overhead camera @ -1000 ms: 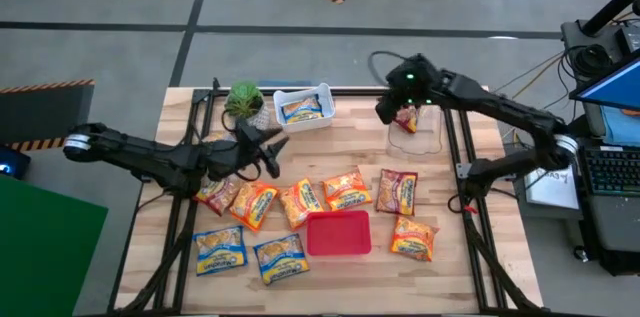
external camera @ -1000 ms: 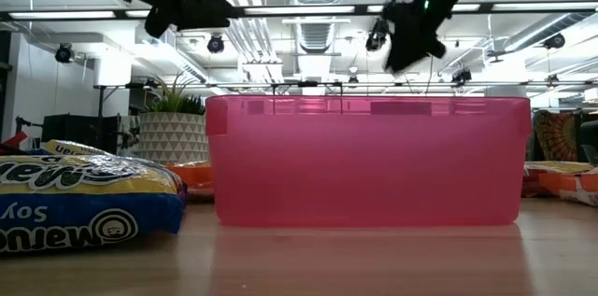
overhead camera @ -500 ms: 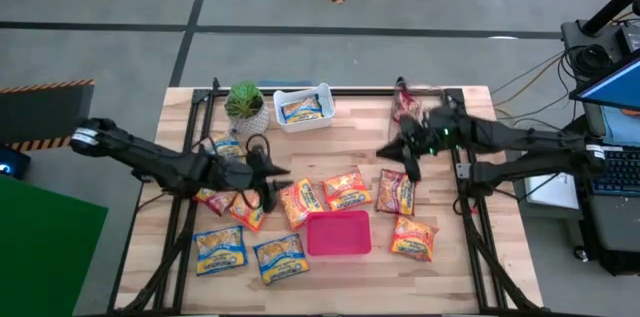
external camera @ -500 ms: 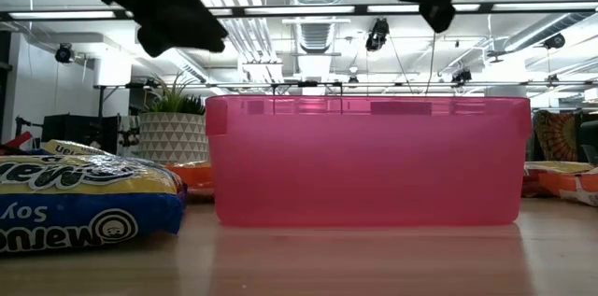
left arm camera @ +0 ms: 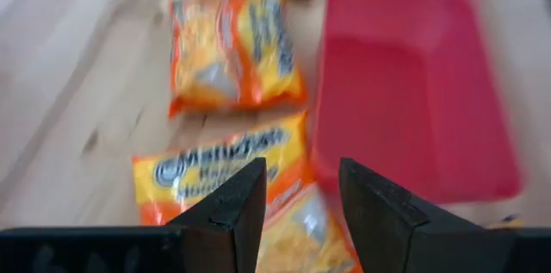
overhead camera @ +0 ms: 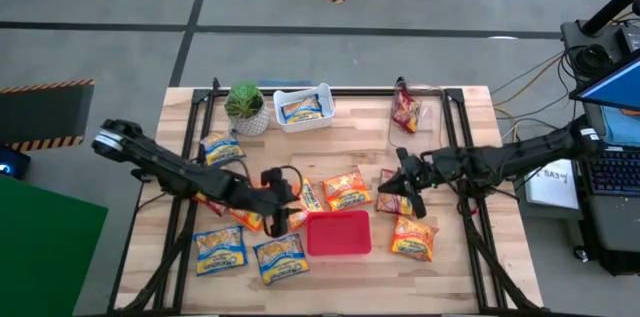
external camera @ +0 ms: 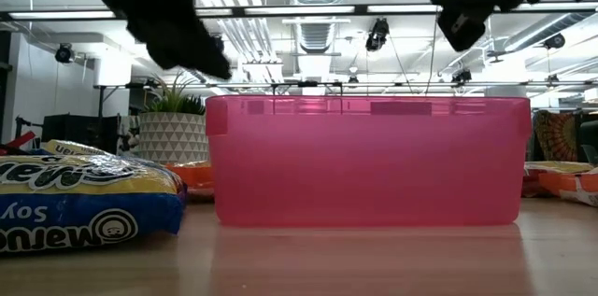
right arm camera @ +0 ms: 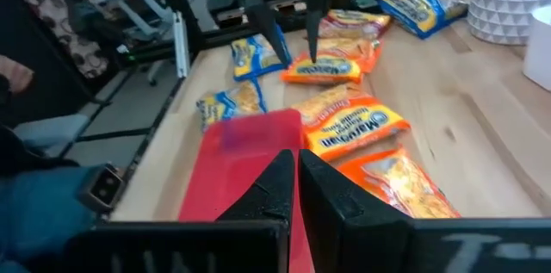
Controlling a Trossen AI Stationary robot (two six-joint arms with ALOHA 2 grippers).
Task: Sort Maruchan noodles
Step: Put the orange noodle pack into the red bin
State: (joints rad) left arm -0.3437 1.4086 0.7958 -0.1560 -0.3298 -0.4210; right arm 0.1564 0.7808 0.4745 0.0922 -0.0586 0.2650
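Maruchan noodle packets lie flat on the wooden table: orange ones [overhead camera: 345, 187], dark red ones [overhead camera: 412, 238] and blue-and-yellow ones [overhead camera: 219, 249]. One blue packet [overhead camera: 301, 108] sits in the white bin, and a dark red one [overhead camera: 405, 109] in the clear bin. My left gripper [overhead camera: 278, 211] [left arm camera: 301, 194] hangs open over an orange packet [left arm camera: 225, 172], left of the pink bin [overhead camera: 338, 233]. My right gripper [overhead camera: 395, 190] [right arm camera: 294, 178] is shut and empty, above a dark red packet [overhead camera: 398, 195].
A potted plant [overhead camera: 245, 105] stands at the far left, beside the white bin [overhead camera: 322, 95]. The clear bin [overhead camera: 430, 127] is at the far right. The pink bin [external camera: 364, 161] stands close to the near edge. Black frame rails [overhead camera: 470, 227] run along both table sides.
My right gripper has left the dark red packet in the clear bin and moved toward the near edge, coming down over the packets right of the pink bin. My left gripper has travelled toward the near edge and right, from beside the plant to the orange packets.
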